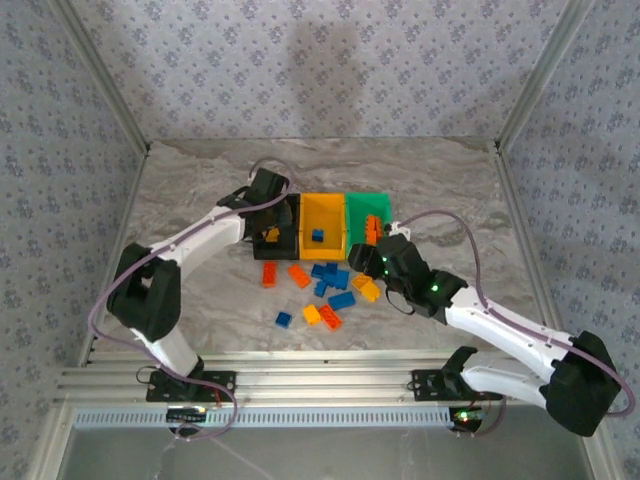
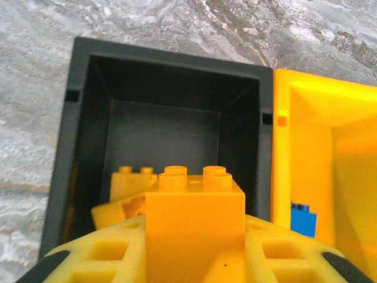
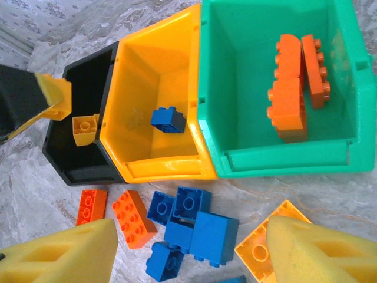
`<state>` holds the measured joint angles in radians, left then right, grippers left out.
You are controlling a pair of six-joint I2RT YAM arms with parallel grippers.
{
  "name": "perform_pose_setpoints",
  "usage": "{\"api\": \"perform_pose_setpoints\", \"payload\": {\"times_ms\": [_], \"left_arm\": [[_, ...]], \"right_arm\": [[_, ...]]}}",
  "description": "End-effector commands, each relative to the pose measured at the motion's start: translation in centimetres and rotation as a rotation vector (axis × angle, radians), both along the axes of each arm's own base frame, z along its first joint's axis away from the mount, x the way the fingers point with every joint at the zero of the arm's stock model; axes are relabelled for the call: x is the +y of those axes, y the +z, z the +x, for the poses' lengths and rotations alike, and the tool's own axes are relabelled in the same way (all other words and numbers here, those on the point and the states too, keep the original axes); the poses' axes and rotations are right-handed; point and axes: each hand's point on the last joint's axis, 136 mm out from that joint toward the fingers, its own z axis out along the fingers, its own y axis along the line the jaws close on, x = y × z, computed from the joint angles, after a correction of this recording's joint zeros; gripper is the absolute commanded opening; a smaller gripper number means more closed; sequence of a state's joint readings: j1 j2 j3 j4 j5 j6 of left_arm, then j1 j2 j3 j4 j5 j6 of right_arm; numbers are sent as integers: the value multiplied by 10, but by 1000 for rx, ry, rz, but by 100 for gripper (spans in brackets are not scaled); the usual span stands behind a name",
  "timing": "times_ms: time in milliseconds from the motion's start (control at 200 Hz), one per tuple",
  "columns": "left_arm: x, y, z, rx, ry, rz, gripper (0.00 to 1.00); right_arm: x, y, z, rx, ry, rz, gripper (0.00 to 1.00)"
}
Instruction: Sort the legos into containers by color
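Right, top view: left end effector (image 1: pixel 268 205) over black bin (image 1: pixel 272 238); right end effector (image 1: pixel 378 258) nearer loose pile (image 1: pixel 325 290).
Left wrist: clamped on yellow brick (image 2: pixel 194 218), studs up, bin directly below.
Right wrist: spread wide, nothing held, blue bricks (image 3: pixel 188 221) straight below.

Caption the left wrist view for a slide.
Left gripper holds a yellow brick above the black bin, beside the yellow-orange bin.

The left arm (image 1: pixel 190 240) and right arm (image 1: pixel 500 325) share white links and chunky black joints. A thin lilac cable (image 1: pixel 445 213) runs along each. Small green lights (image 1: pixel 434 288) glow on the right one. The jaws are yellow, with rectangular pockets.
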<state>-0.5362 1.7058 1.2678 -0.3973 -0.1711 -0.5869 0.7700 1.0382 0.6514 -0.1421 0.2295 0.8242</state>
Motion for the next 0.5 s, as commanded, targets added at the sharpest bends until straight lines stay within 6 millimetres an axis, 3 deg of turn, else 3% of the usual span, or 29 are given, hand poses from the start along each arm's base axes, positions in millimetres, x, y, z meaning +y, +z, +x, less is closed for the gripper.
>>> {"api": "perform_pose_setpoints", "payload": {"times_ms": [0, 115, 280, 495], "left_arm": [[-6, 4, 12, -3, -19, -1, 31], [-9, -5, 14, 12, -15, 0, 33], [-18, -4, 15, 17, -24, -42, 68], [-37, 58, 1, -104, -78, -135, 88]], "right_arm": [[-13, -4, -4, 10, -45, -16, 70], [-16, -1, -6, 0, -49, -12, 70], [-17, 0, -6, -1, -47, -12, 70], [-15, -10, -9, 26, -32, -31, 70]]}}
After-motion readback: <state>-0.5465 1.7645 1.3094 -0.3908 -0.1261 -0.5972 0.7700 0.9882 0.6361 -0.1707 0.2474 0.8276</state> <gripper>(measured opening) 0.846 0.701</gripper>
